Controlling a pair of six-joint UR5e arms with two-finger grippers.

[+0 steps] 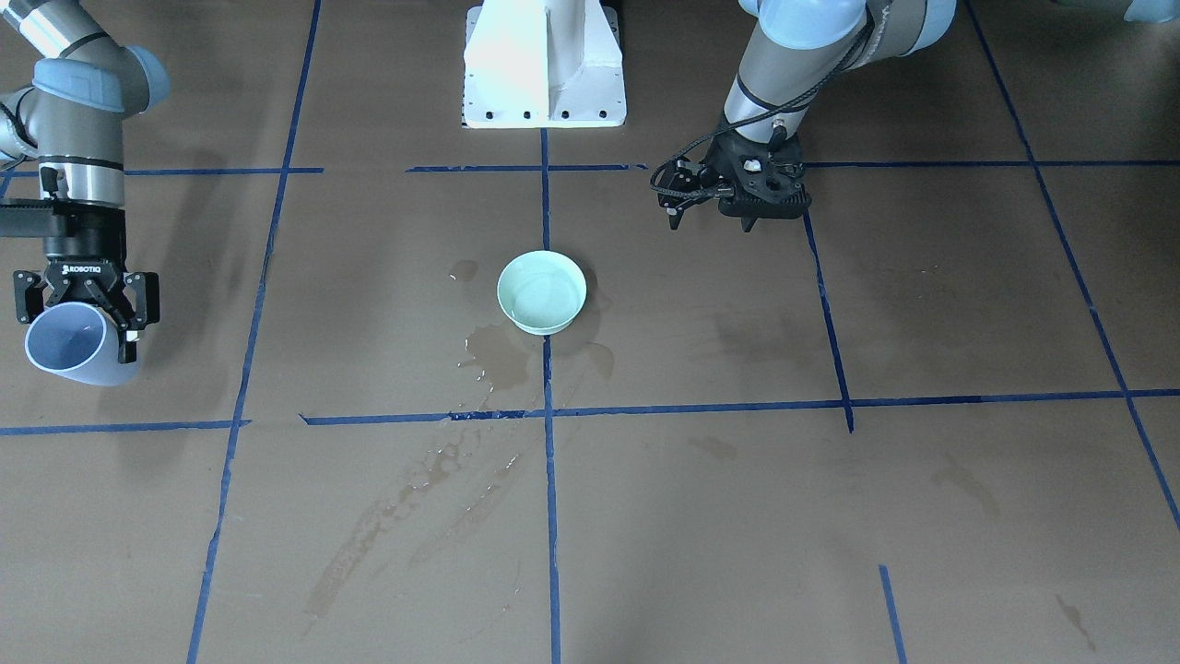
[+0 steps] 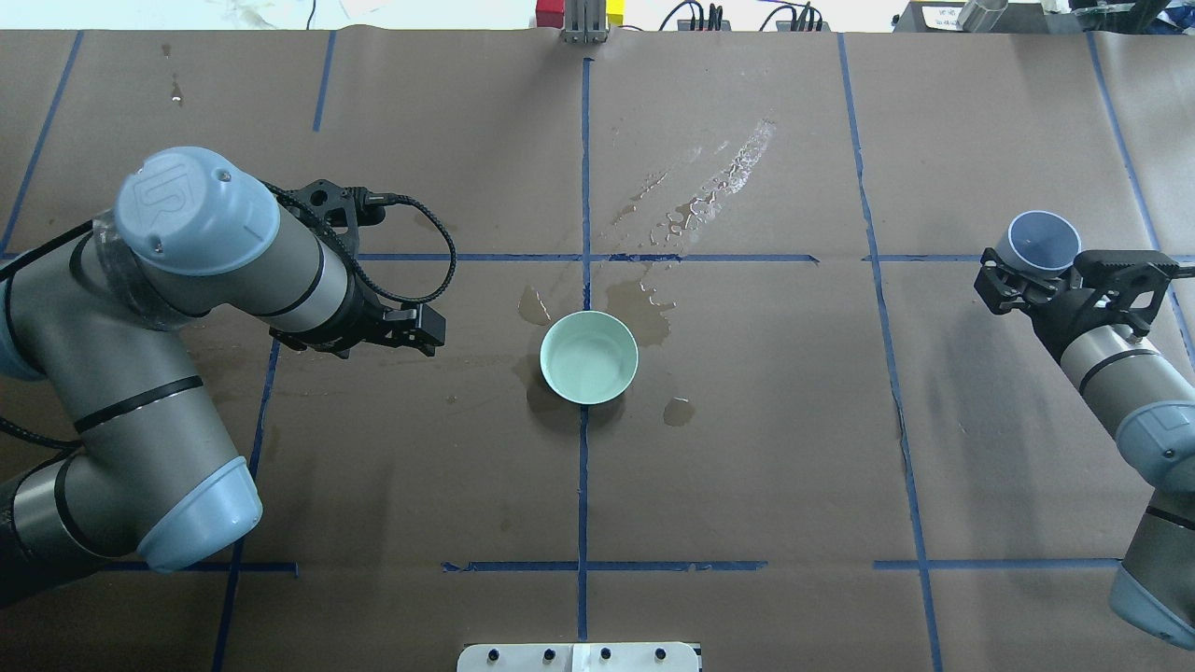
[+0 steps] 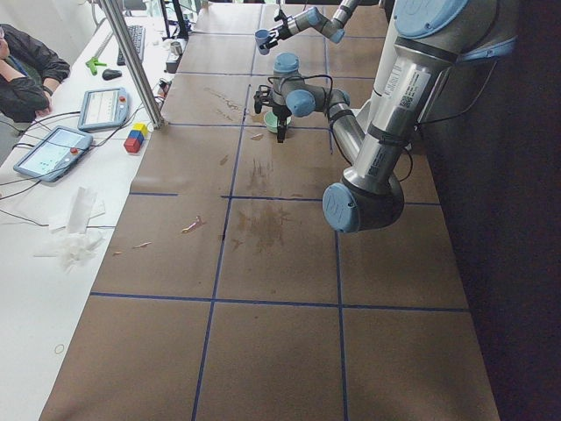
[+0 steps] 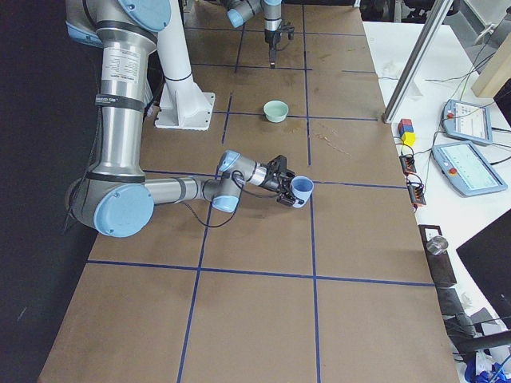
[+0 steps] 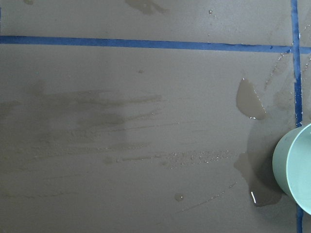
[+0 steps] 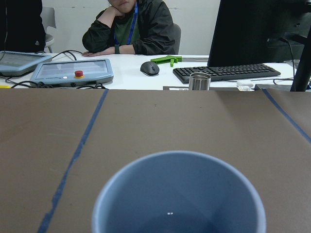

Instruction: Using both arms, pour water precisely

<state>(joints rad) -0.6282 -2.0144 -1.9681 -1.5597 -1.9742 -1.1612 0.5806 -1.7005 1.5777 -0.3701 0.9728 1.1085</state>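
My right gripper [image 1: 81,318] is shut on a pale blue cup [image 1: 66,349] and holds it above the table at my far right; it also shows in the overhead view [image 2: 1043,241]. In the right wrist view the cup's [image 6: 177,194] inside shows only a tiny glint low down. A mint-green bowl [image 2: 589,357] stands at the table's middle, with a faint pool of water [image 1: 544,297] in it. My left gripper [image 1: 749,221] hangs empty to the bowl's left, fingers apart, pointing down. The bowl's rim [image 5: 294,170] shows at the left wrist view's right edge.
Spilled water [image 2: 714,182] glints on the brown paper beyond the bowl, and small puddles lie beside it [image 2: 679,411]. Blue tape lines [image 2: 584,485] divide the table. The white pedestal [image 1: 544,65] stands at my base. Tablets, a keyboard and a seated person [image 6: 131,26] are past the far edge.
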